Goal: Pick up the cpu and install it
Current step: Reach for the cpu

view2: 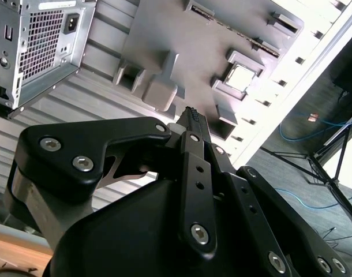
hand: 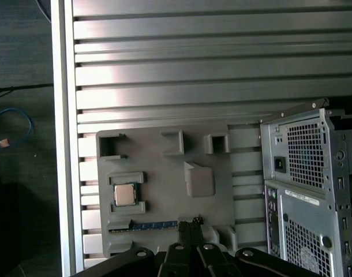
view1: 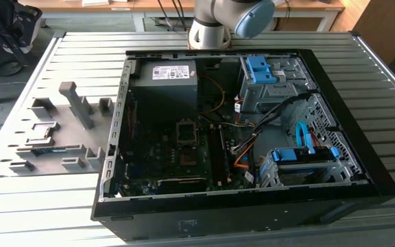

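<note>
cpu [hand: 125, 194] sits in its pocket on the grey fixture tray [hand: 158, 184], beside the open PC case [hand: 303, 173]. Gripper [hand: 189, 222] hovers over the tray, jaws pinched together, holding nothing; its body is cropped at the frame edge.

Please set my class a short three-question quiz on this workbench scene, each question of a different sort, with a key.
1. True or false: the tool holds nothing.
2. Where does the cpu lie? A) in a pocket of the grey tray; B) on the floor; C) in a drawer.
3. In the exterior view, on which side of the computer case does the grey tray stand?
Key: 1 true; 2 A; 3 the exterior view's left.
</note>
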Motion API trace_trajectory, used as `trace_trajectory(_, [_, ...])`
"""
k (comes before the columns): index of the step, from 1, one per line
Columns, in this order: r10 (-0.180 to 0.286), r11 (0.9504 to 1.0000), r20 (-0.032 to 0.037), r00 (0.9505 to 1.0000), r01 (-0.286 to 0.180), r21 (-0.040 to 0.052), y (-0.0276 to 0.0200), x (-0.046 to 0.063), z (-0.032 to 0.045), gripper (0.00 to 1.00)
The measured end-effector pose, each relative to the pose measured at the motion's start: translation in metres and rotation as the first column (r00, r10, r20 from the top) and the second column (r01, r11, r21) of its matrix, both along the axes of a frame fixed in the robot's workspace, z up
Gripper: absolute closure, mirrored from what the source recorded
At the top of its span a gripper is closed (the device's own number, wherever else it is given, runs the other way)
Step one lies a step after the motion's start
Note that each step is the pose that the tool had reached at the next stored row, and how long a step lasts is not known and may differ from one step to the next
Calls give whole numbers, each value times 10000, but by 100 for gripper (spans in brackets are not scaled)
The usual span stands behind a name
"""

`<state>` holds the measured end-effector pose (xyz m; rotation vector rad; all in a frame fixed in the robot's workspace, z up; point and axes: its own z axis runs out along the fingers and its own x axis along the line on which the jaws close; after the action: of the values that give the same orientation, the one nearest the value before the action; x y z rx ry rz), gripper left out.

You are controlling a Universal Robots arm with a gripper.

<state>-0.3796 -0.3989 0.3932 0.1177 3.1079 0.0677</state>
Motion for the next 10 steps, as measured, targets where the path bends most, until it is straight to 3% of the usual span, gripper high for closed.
trace_trajectory(10, [0, 10000, 0, 10000, 0, 1, 0, -91, 0, 90])
